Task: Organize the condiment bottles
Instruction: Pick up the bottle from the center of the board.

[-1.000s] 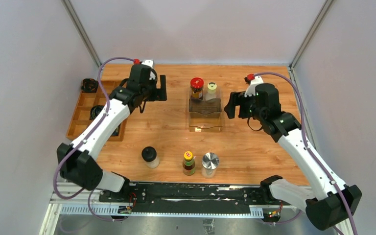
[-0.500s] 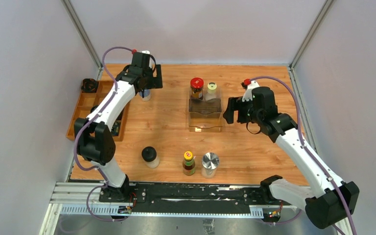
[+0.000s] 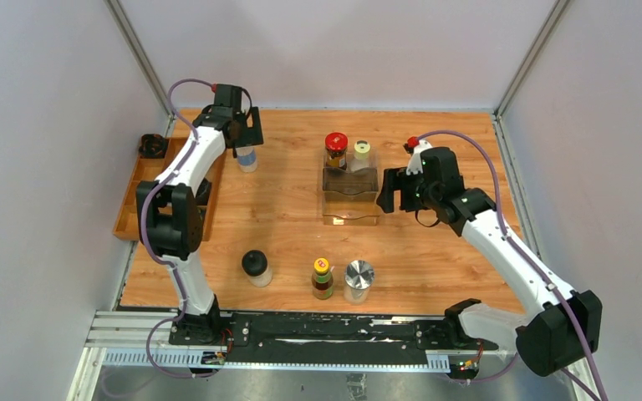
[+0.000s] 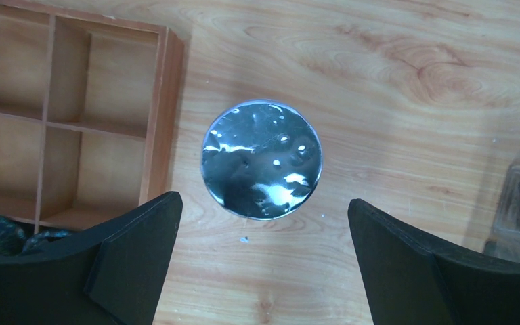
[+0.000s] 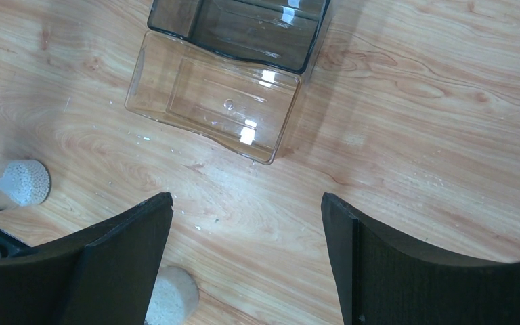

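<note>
Worktop [image 3: 435, 259]: compartment tray [image 3: 122, 227] at left edge, corner jar [image 3: 247, 157] just right of its far end. Central rack [image 3: 351, 200] carries wide jar [image 3: 336, 149] and, to its right, shaker [image 3: 360, 154] on the rear tier. Front row, left to right: capped jar [image 3: 256, 267], sauce bottle [image 3: 323, 278], lidded jar [image 3: 358, 281].

Left arm [image 3: 192, 163] has swung back, its jaws now above the blue-labelled jar [image 4: 262, 159]; right arm [image 3: 501, 242] has edged downward.

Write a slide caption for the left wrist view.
Open left gripper poised above a shiny-lidded jar standing on the wooden table beside the wooden compartment tray.
</note>
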{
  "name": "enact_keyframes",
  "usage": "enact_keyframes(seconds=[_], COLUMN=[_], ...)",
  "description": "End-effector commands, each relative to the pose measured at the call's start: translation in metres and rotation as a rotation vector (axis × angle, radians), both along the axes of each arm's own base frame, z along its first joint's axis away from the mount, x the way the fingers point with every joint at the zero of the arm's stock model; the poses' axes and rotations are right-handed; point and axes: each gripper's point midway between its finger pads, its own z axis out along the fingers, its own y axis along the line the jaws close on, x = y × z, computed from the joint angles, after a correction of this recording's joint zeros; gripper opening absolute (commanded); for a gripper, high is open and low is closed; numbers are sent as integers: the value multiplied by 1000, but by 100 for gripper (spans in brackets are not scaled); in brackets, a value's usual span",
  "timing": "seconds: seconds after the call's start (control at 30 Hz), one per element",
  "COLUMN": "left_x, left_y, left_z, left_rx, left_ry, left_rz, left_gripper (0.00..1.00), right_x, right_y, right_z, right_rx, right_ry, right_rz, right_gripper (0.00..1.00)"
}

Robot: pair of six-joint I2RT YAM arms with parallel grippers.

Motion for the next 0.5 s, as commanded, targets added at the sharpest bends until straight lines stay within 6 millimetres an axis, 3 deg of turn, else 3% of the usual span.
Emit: enact_keyframes(seconds=[0.0, 0.47], left_x=[11, 27], left_y=[-2, 6], left_z=[1, 5], left_rx=[-1, 40], left_ry=[-18, -44], left_rz=[-19, 10], left_gripper=[100, 96], right_x=[-1, 3], right_y=[6, 10], right_z=[-6, -18], right_rx=[0, -1], right_ry=[11, 36], right_rz=[28, 42], right_gripper=[86, 86])
